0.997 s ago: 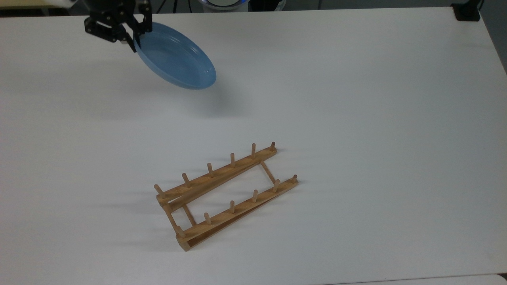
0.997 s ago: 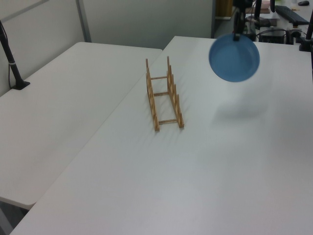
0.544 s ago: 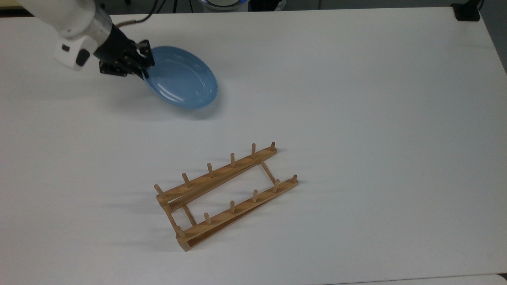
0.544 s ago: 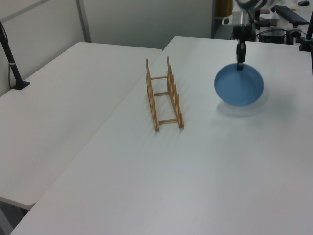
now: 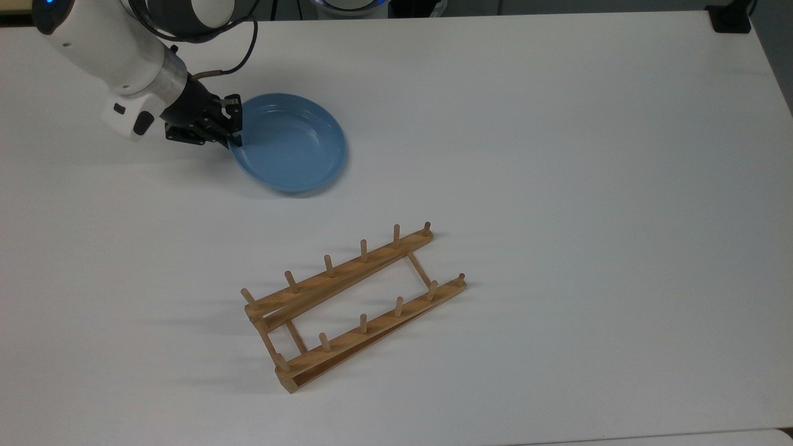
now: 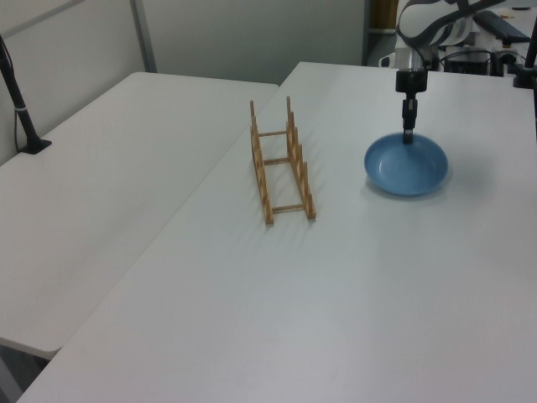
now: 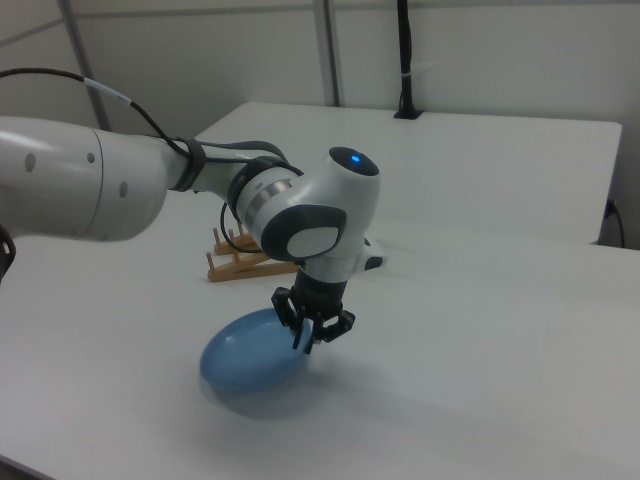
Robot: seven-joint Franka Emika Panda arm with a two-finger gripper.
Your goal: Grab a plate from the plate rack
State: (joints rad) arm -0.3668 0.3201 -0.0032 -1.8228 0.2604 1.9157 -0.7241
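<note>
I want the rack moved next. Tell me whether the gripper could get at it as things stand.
Probably not yet: the gripper is shut on the plate's rim. The plate rack itself stands apart on the table, nothing around it.

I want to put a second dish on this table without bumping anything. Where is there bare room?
The widest free patch is the table on the top view's right, beyond the plate rack. The strip between the rack and the plate is bare but narrower. It is crowded at the top view's upper left, where the gripper holds the plate's rim.
</note>
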